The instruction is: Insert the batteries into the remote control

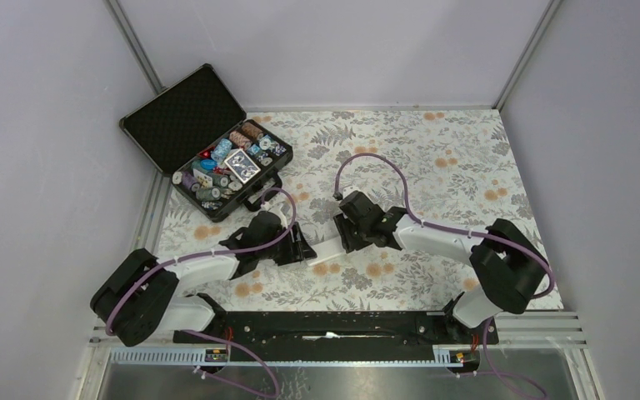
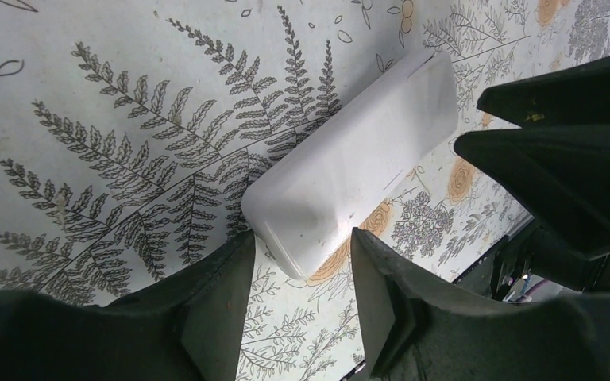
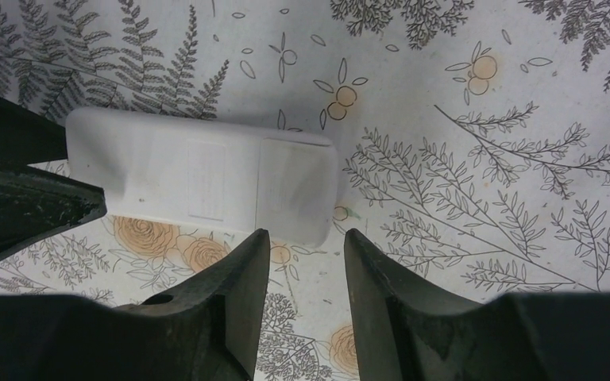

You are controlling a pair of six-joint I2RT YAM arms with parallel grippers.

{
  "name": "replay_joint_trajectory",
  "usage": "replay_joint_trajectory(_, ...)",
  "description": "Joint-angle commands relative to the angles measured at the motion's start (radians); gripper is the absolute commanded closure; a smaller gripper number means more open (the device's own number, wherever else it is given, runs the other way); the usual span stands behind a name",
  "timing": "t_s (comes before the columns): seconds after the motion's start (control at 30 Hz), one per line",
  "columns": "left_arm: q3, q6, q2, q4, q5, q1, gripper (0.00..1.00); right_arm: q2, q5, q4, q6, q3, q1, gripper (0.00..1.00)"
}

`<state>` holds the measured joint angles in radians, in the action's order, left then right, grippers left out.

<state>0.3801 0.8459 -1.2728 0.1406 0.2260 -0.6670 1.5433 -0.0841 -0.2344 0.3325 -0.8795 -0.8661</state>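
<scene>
On the floral cloth (image 1: 433, 167), centre-front, the remote control (image 1: 327, 251) lay back upward.
Left gripper (image 2: 302, 262) and right gripper (image 3: 306, 236) stood partly spread at its opposite ends, clasping nothing.

The table (image 1: 433, 142) has this fern-and-flower print all over it, with 1 white remote control (image 1: 331, 249) lying back-side-up around the middle and 1 black case (image 1: 179, 121) sitting open in the far-left corner.
</scene>
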Motion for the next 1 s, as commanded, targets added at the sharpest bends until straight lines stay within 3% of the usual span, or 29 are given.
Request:
replay_joint_trajectory(0.0,-0.006,-0.008,-0.026,0.019,0.013,0.001,0.49,0.023,0.025,0.034,-0.026,-0.040,0.025,0.53)
replay_joint_trajectory(0.97,0.021,-0.054,-0.092,0.033,0.021,0.012,0.53,0.099,0.081,0.066,-0.035,-0.028,0.055,0.63)
